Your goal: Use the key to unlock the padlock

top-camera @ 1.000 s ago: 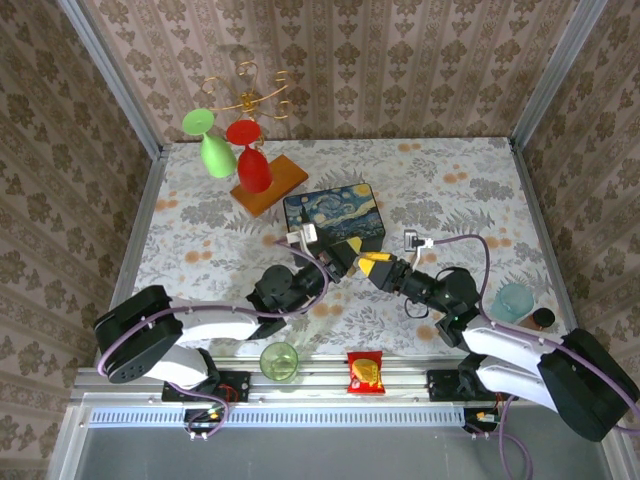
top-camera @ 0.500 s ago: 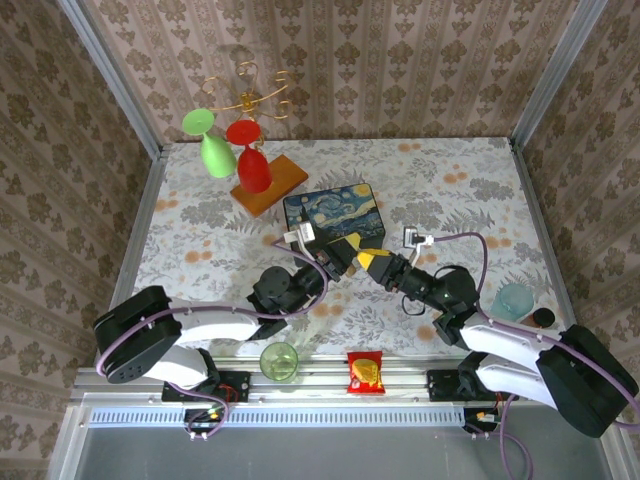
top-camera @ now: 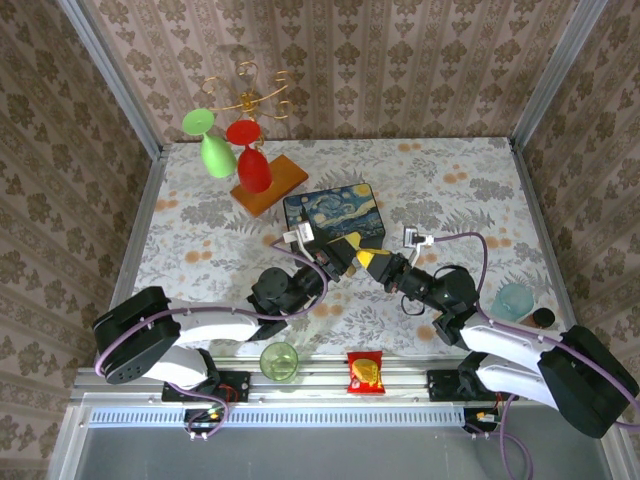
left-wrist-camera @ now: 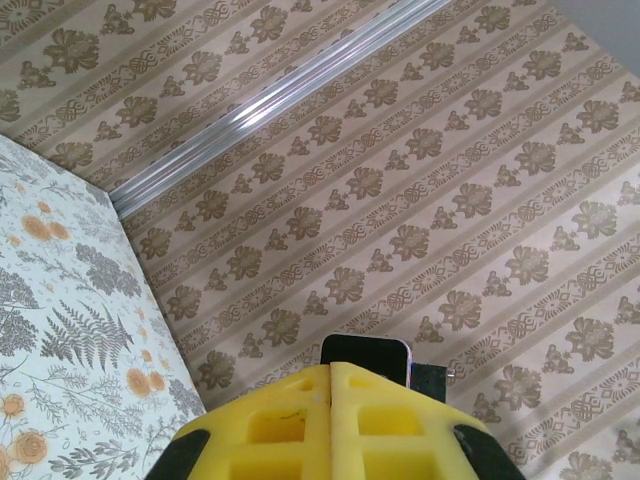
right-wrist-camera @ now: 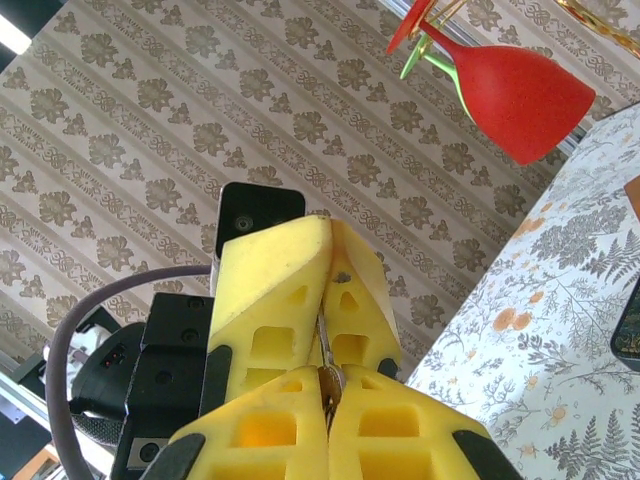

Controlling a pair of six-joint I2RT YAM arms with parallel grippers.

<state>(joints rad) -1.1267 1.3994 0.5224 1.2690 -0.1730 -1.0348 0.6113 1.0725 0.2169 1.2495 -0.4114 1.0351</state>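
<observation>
A small brass piece point(right-wrist-camera: 328, 385) with a thin silver strip above it sits low in the centre of the right wrist view; I cannot tell if it is key or padlock. The right gripper point(right-wrist-camera: 330, 405) pinches it in its seam, jaws pressed together. The long axis runs up the frame, seemingly into the left gripper point(right-wrist-camera: 324, 300) directly above, whose jaws are also pressed together, tip to tip. Both arms are equally near. Count: one brass piece, two grippers, one blue box point(top-camera: 332, 212) just beyond them.
</observation>
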